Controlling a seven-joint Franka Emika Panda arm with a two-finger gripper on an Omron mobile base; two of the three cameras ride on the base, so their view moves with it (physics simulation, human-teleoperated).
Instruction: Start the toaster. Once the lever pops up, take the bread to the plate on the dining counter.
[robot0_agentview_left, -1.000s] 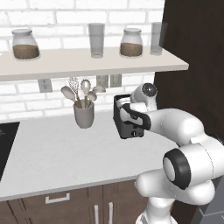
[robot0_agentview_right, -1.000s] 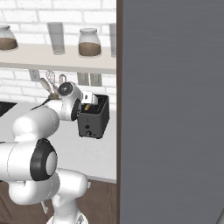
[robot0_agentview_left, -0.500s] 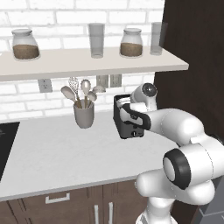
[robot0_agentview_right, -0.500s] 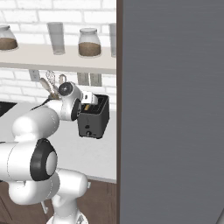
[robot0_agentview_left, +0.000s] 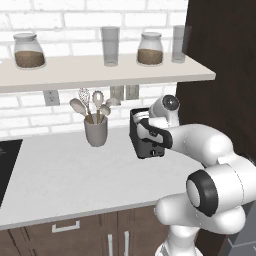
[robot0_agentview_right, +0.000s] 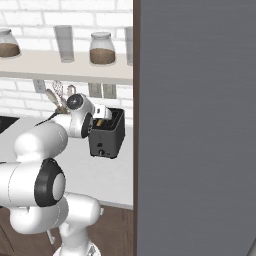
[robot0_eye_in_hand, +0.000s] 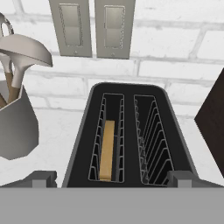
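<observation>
Kitchen counter against white brick, under a shelf of jars and glasses: toasting not yet shown complete, transfer not begun.

Item, gripper (robot0_eye_in_hand: 112, 179): fingertips (robot0_eye_in_hand: 41, 178) spread wide at the bottom corners of the hand view, holding nothing, poised straight over the toaster (robot0_eye_in_hand: 127, 135). Item, toaster: black, two slots, centre of the hand view, centre of the left base view behind the forearm. Item, bread (robot0_eye_in_hand: 107, 149): tan slice sunk low in the left-hand slot, top edge below the rim; right-hand slot bare wire. Lever position cannot be told. Item, grey utensil cup (robot0_agentview_left: 96, 131): left of the toaster, apart from it. Outstanding, by judgement: confirm the pop-up, lift the bread, carry it to the plate on the dining counter.
</observation>
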